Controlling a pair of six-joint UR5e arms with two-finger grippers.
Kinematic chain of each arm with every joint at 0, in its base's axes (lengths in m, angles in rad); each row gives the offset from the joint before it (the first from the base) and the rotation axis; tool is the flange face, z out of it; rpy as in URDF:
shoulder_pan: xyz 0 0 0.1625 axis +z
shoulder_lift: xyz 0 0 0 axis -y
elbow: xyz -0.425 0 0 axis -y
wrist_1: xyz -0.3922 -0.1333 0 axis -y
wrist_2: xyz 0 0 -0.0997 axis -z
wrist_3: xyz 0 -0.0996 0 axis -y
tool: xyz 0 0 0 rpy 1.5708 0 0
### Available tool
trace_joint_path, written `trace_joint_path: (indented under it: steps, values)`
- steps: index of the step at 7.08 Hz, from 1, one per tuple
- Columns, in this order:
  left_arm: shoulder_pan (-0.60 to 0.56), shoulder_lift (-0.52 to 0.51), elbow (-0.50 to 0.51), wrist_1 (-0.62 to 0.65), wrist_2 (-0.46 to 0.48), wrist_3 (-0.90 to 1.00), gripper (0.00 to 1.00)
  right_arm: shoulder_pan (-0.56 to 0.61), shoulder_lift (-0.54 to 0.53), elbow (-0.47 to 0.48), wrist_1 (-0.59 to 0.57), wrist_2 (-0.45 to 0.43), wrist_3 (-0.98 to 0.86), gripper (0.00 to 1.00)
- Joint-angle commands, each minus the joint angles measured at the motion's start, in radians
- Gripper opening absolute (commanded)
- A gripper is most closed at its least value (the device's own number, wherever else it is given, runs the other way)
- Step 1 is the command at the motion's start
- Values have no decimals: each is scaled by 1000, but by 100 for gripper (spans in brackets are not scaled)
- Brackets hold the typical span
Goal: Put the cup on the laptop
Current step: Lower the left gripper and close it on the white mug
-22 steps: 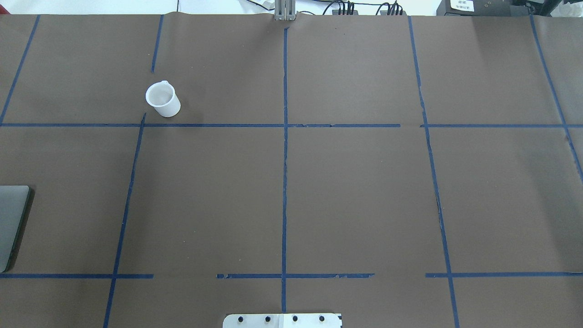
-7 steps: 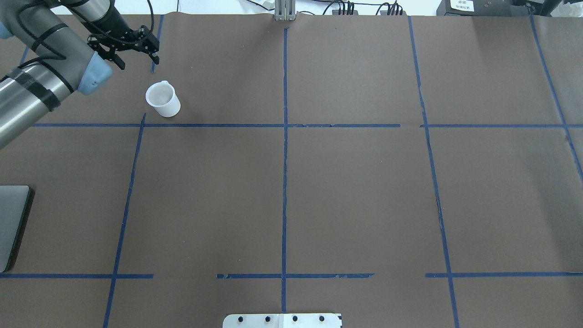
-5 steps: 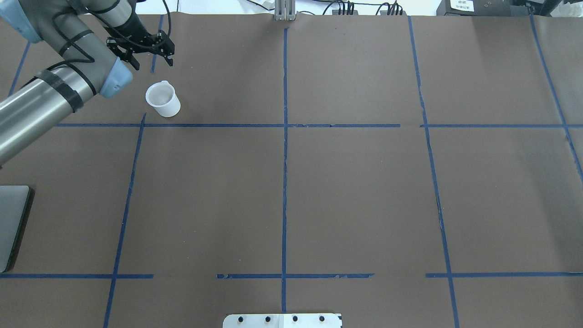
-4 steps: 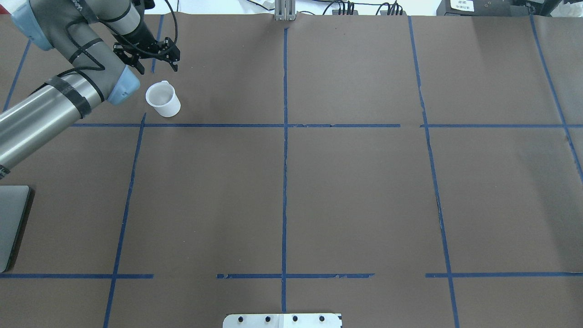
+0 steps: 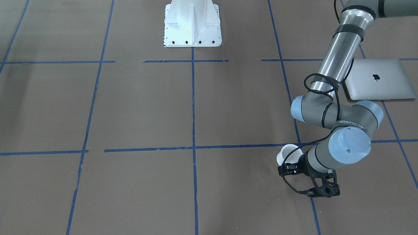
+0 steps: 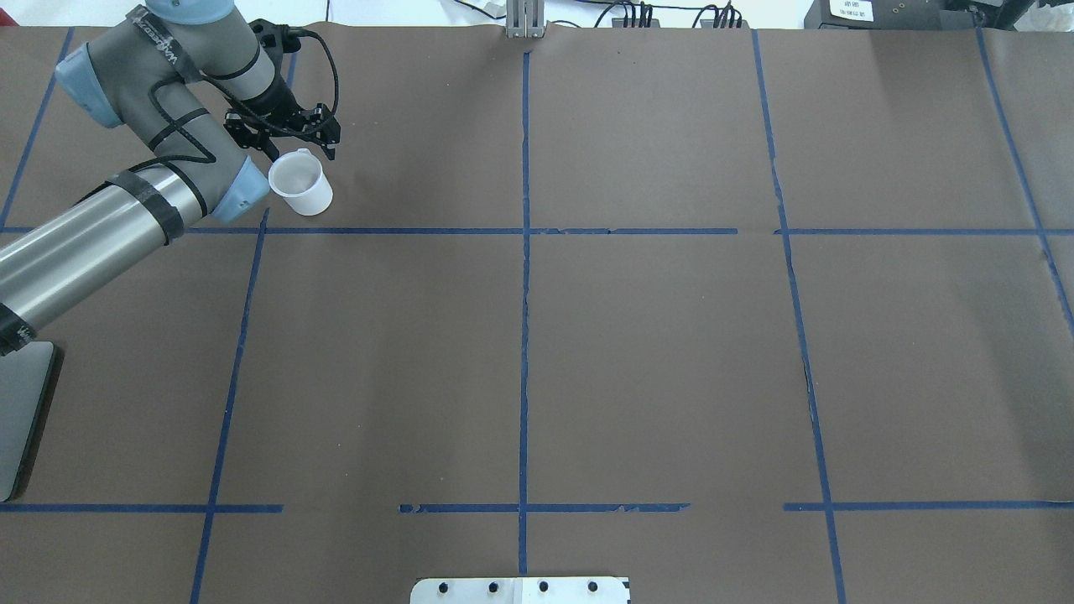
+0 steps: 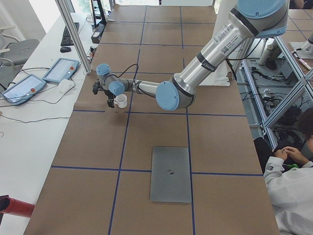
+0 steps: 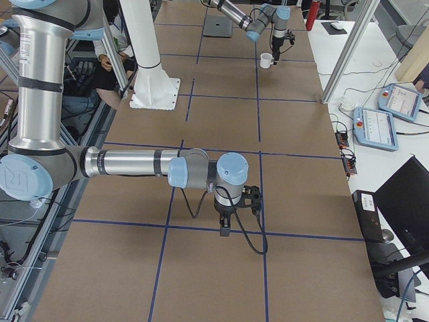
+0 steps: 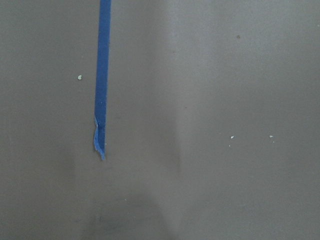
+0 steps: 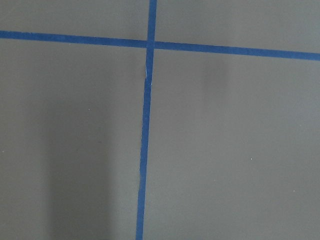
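Observation:
The white cup (image 6: 300,184) stands upright on the brown table, far left, its handle on the far side. It also shows in the front-facing view (image 5: 289,154) and the left view (image 7: 121,100). My left gripper (image 6: 300,148) is open and empty. It hangs just beyond the cup's far rim, by the handle, with its fingers spread wider than the cup. The closed silver laptop (image 5: 378,83) lies flat near the table's left edge, partly cut off in the overhead view (image 6: 21,419). My right gripper (image 8: 231,221) shows only in the right view, and it is open.
The robot's white base (image 5: 192,23) stands at the table's near middle edge. Blue tape lines (image 6: 524,252) divide the table into a grid. A metal post (image 7: 73,34) and teach pendants (image 7: 61,71) lie past the far edge. An operator (image 7: 293,191) sits beside the table.
My left arm came in from the left and moved right and closer, bringing its open gripper down just behind the cup. The cup and the laptop have not moved.

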Motion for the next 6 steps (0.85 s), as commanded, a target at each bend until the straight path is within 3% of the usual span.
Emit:
trace_joint_path:
  steps: [1,2,6]
  values:
    - [9,4,7,-14,-1,-12,39,0,0,0,0,0,0,100]
    - [6,4,6,-17,-1,-6,0,0,0,0,0,0,0,100]
    - [-46,12,-54,9,-10,-1,0,0,2,0,0,0,0,100]
